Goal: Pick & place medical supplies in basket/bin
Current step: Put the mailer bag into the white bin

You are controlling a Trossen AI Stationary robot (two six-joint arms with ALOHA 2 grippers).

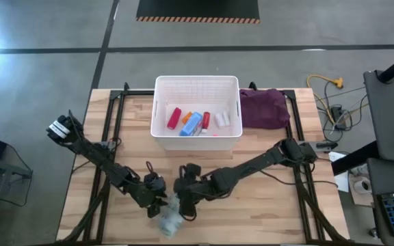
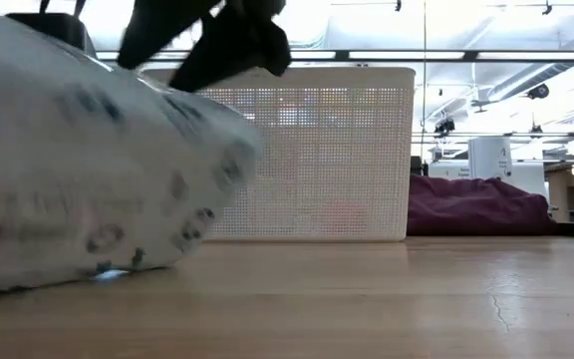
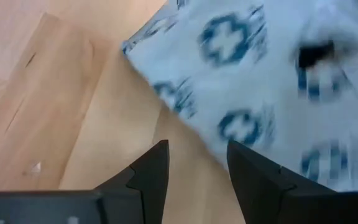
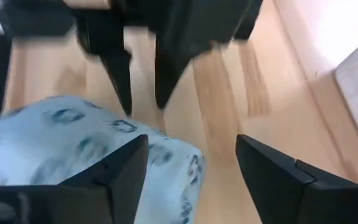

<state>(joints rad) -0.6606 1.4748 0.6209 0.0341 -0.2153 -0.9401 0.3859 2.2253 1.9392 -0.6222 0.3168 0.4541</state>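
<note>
Two dark robot arms reach down to the near edge of the wooden table point(image 1: 265, 205). Between them lies a soft grey pouch point(image 1: 170, 220) with little blue crosses printed on it. It sits on the wood, close to the front edge and well away from the basket.

The left gripper point(image 3: 194, 174) is low over the table, right beside one edge of the pouch. Its two fingers point(image 3: 151, 171) stand apart with bare wood between them, so it is open and holds nothing.

The right gripper point(image 4: 188, 168) is just on the other side of the pouch. Its fingers point(image 4: 126, 168) are spread wide. A corner of the pouch lies under one finger, but the fingers do not squeeze it. From this arm's camera the other gripper's two pointed fingers show just past the pouch.

A big white basket point(image 1: 197, 87) with tiny holes in its sides stands in the middle of the table, farther back. Inside it lie a red tube point(image 1: 174, 117), a small orange piece point(image 1: 186, 117), a blue and white box point(image 1: 191, 124), another red piece point(image 1: 206, 121) and a white piece point(image 1: 222, 119).

A purple cloth bundle point(image 1: 263, 108) sits on the table just to the right of the basket.
</note>
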